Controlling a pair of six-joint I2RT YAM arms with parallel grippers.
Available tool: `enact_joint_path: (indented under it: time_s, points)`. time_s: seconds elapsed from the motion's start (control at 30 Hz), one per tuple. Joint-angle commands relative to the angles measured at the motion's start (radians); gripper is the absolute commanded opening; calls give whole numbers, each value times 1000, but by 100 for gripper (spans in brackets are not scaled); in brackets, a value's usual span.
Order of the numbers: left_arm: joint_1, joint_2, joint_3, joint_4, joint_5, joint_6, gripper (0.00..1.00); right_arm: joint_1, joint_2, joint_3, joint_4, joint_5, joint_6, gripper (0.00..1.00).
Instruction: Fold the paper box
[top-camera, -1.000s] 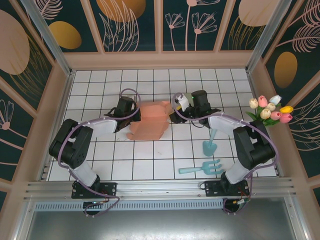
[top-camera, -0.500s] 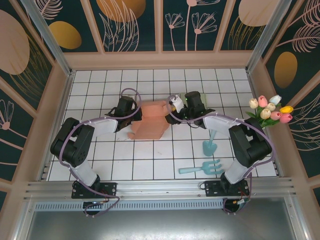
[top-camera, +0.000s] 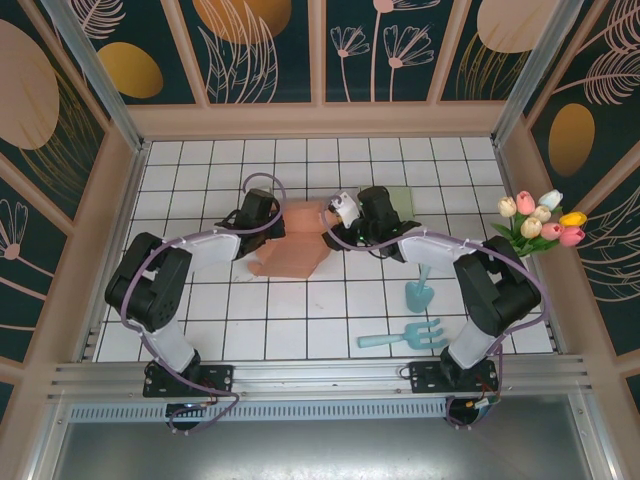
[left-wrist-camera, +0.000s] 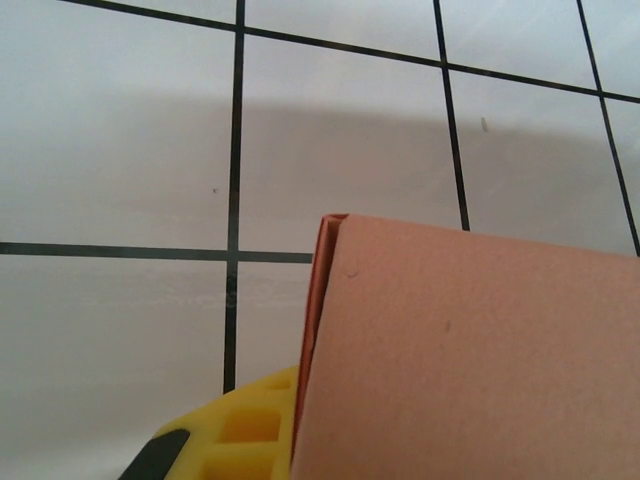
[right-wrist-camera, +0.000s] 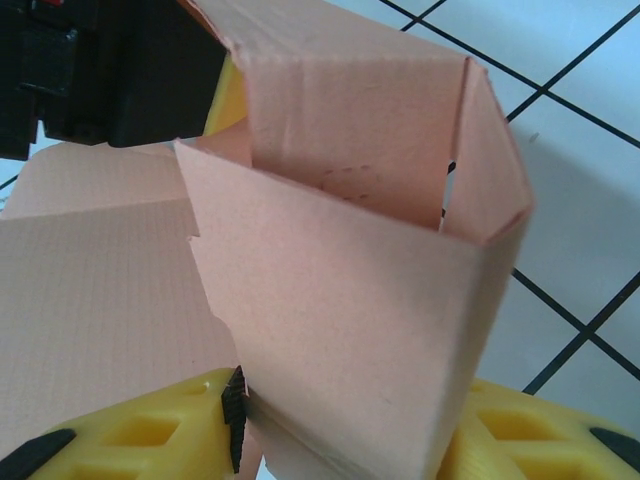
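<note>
The salmon paper box (top-camera: 298, 248) lies half folded near the middle of the tiled table (top-camera: 200, 170). The left gripper (top-camera: 270, 222) is clamped shut on the box's 10 o'clock edge, one yellow finger (left-wrist-camera: 240, 432) against a flat panel. At the box's 2 o'clock corner the right gripper (top-camera: 333, 213) pinches a raised, folded wall between its yellow fingers (right-wrist-camera: 140, 435). A teal trowel (top-camera: 418, 290) lies at 4 o'clock from the box, well apart.

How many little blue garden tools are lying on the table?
2. A light blue plastic trowel lies beside the right arm, and a light blue plastic hand rake lies nearer the front edge. The arms might hide more.
</note>
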Motion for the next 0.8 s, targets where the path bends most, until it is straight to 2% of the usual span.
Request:
enact_joint_path:
  time_s: [0.0, 0.4, 0.57, 0.7, 0.77]
  points:
    - [-14, 42, 38, -71, -79, -24, 0, 37, -29, 18, 40, -122, 6, 49]
    - [-19, 56, 42, -70, -112, -21, 0, 10, -69, -17, 95, -293, 68, 51]
    - [-24, 37, 28, -61, -114, -15, 0, -21, -61, -29, 134, -258, 126, 51]
    - [-28, 38, 27, -63, -131, -22, 0, -5, -71, -32, 137, -147, 123, 49]
    - [-29, 42, 30, -60, -134, -29, 0, 3, -70, -44, 164, -151, 130, 49]
